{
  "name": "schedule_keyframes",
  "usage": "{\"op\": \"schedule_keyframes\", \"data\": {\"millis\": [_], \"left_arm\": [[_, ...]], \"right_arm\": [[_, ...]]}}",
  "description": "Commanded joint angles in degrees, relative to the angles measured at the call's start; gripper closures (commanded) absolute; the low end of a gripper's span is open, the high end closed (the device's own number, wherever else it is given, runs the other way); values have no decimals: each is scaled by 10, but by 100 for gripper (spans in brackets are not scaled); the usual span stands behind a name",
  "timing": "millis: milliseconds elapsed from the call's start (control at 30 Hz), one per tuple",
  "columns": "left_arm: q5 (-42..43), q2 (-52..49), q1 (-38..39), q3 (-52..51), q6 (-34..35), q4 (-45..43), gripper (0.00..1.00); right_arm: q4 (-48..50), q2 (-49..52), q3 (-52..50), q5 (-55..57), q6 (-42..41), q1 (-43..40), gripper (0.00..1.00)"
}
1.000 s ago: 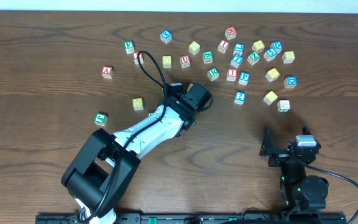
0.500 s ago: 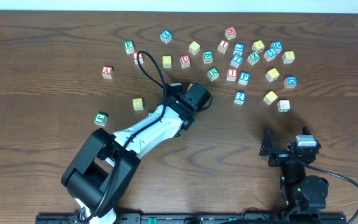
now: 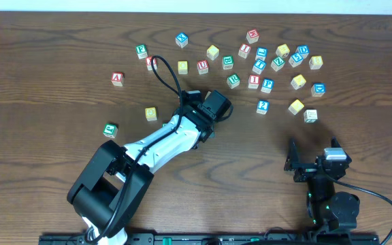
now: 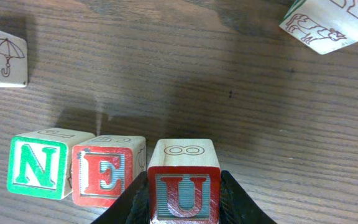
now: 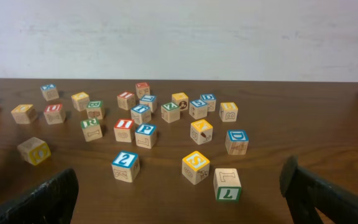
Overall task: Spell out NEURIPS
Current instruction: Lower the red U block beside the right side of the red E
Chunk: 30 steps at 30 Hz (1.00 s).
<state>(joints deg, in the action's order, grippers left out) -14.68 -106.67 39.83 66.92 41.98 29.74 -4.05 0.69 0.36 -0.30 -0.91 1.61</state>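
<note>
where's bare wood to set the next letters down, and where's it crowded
Bare wood right of the U cube, up to the tilted cube. Overhead, a wide free strip between the left arm and the right gripper. Crowded: the cube cluster at upper right.

Table (image 3: 39,41): dark wood, strong grain, matt. U block (image 4: 184,194): pale bare wood, smooth; front face painted red, glossy, ribbed letter panel. Left gripper (image 4: 184,185): black, matt, plastic-looking.
</note>
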Motion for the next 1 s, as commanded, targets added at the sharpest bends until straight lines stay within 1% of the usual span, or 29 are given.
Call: {"op": "schedule_keyframes", "data": {"millis": [0, 367, 967], "left_arm": [[7, -8, -3, -7, -10, -4, 92], [10, -26, -3, -8, -10, -14, 92], [11, -26, -7, -8, -10, -16, 92]], "right_arm": [[-3, -3, 0, -1, -8, -4, 1], [-3, -3, 0, -1, -8, -4, 1], [-3, -3, 0, -1, -8, -4, 1]]}}
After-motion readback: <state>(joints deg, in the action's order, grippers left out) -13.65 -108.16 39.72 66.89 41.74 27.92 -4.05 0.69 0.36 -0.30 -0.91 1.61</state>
